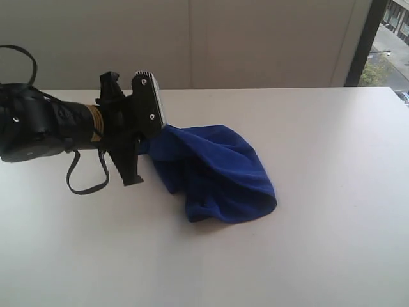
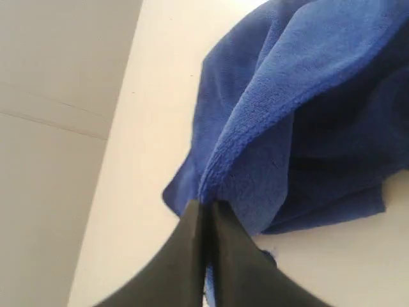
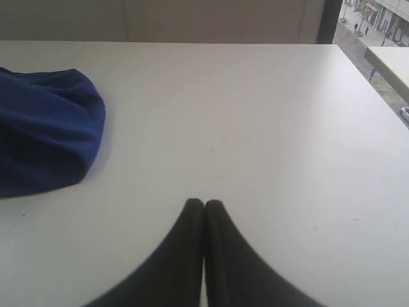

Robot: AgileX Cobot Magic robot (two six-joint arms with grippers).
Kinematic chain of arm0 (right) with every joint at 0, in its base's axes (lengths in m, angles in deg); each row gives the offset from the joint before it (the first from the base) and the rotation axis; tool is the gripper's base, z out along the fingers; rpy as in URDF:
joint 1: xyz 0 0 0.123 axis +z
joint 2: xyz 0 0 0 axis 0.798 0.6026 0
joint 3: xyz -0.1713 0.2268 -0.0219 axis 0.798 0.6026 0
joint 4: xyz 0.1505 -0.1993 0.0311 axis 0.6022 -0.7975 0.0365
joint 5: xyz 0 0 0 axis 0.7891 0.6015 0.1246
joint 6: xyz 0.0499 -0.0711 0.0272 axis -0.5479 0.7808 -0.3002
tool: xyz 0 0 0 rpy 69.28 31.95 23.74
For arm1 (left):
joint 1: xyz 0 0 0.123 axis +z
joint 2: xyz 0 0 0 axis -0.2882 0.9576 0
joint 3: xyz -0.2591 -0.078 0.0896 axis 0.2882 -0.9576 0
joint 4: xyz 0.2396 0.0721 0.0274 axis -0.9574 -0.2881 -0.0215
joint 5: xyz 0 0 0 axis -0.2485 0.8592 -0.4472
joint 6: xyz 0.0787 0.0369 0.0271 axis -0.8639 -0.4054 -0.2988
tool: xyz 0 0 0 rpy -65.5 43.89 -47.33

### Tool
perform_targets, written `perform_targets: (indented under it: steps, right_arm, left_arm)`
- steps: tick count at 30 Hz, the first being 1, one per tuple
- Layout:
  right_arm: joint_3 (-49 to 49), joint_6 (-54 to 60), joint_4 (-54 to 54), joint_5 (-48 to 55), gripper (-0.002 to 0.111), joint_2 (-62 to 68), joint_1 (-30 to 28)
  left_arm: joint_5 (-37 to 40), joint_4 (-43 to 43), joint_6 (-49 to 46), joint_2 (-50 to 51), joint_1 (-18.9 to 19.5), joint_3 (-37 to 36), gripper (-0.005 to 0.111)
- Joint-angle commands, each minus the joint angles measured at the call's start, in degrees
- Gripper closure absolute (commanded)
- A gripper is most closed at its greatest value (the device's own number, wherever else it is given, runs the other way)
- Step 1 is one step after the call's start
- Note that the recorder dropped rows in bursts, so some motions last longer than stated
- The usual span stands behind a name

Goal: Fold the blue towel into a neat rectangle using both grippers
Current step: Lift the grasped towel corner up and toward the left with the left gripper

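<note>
Exterior view, starting at the far left: a bulky black robot arm (image 1: 38, 125) with thin looping black cables (image 1: 86, 173) reaches in across the smooth white counter (image 1: 319, 243). Its black pincer-like left hand (image 1: 161, 128) is clamped on the far-left edge of the royal-blue soft microfibre towel (image 1: 217, 169). The towel rises to that hand at the pinched edge, while the rest lies in a rumpled, rounded heap on the counter around the middle of the view, with folds running across it. Behind is a pale plain wall (image 1: 255, 38), and at the far right a dark-framed window (image 1: 383, 38).

Left wrist view: the two dark fingers of the left hand (image 2: 206, 206) are pressed together with a fold of the towel (image 2: 307, 115) caught at their tips.

Right wrist view: the black right hand (image 3: 204, 203) has its fingers closed against each other and grips nothing. It is over bare counter (image 3: 268, 128), well apart from the towel (image 3: 45, 128).
</note>
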Motion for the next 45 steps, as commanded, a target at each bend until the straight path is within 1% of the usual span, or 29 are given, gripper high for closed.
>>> perform_targets:
  steps: [1,3,19,24,28,30,33,35,40,42,45]
  right_arm:
    - [0.14,0.27,-0.13,-0.35,0.108,-0.37,-0.07]
    - [0.14,0.27,-0.13,-0.35,0.108,-0.37,-0.07]
    - [0.14,0.27,-0.13,-0.35,0.108,-0.37,-0.07]
    - [0.14,0.27,-0.13,-0.35,0.108,-0.37,-0.07]
    - [0.14,0.27,-0.13,-0.50,0.108,-0.37,-0.07]
    - [0.14,0.27,-0.13,-2.34,0.108,-0.37,-0.07]
    - [0.14,0.13,-0.13,-7.63,0.108,-0.37,-0.07]
    - [0.14,-1.55,-0.13,-13.13,0.108,-0.37,-0.07]
    - [0.14,-7.68,0.03,-30.56,0.108,-0.37,-0.07]
    - [0.14,-10.71,0.03,-36.85,0.108,-0.37,-0.07]
    - [0.14,-11.08,0.03,-44.36,0.108,-0.37,-0.07]
  left_arm:
    - [3.04,-0.50,-2.19,-3.39,-0.12,1.79,0.107]
    - [3.46,-0.50,-2.44,-4.62,-0.12,2.08,0.107]
    - [8.07,-0.72,-16.28,-15.60,-0.12,2.53,0.107]
    - [9.85,-0.72,-19.55,-16.71,-0.12,4.67,0.107]
    - [9.98,-0.72,-19.79,-17.10,-0.12,7.35,0.107]
    - [10.83,-0.72,-20.61,-17.21,-0.12,8.96,0.107]
    - [12.47,-0.72,-21.45,-17.21,-0.12,10.77,0.107]
    - [14.65,-0.85,-21.45,-17.21,-0.12,12.19,0.107]
    - [19.11,-4.16,-22.69,-17.21,-0.12,13.77,0.107]
    - [19.76,-6.16,-22.71,-17.33,-0.12,13.77,0.107]
    - [21.68,-9.59,-22.71,-17.70,-0.12,13.77,0.107]
